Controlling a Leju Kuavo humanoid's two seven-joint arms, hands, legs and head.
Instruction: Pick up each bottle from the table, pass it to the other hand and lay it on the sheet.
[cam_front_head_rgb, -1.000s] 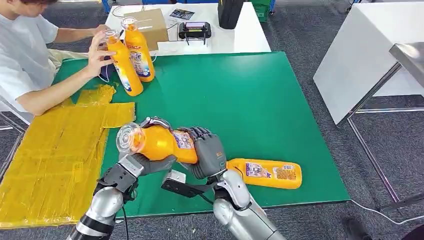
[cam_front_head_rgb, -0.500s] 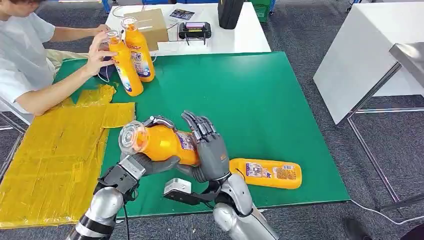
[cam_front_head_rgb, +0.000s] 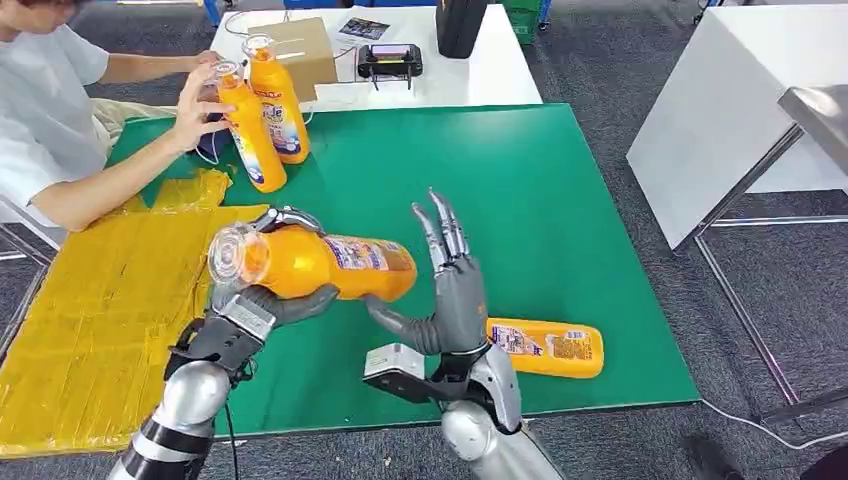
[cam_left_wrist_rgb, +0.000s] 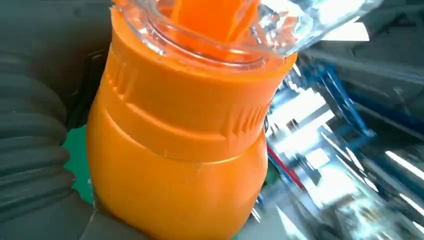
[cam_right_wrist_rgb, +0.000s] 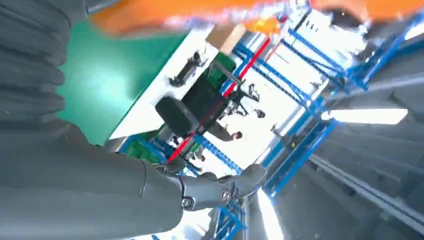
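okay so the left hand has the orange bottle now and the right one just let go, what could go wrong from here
1. The left robot hand grips the orange bottle near its cap end, so the long body overhangs and could tip or slip out.
2. The open right robot hand hangs well above the bottle lying on the mat but might knock it toward the table edge if it comes down.
3. The yellow sheet looks wrinkled, so a bottle laid on it could roll.

My left hand is already at the edge of the yellow taped sheet (cam_front_head_rgb: 110, 310). A person's forearm (cam_front_head_rgb: 120, 180) and two upright orange bottles (cam_front_head_rgb: 262, 110) crowd the sheet's far corner — another orange bottle (cam_front_head_rgb: 543, 347) lies below my right wrist.
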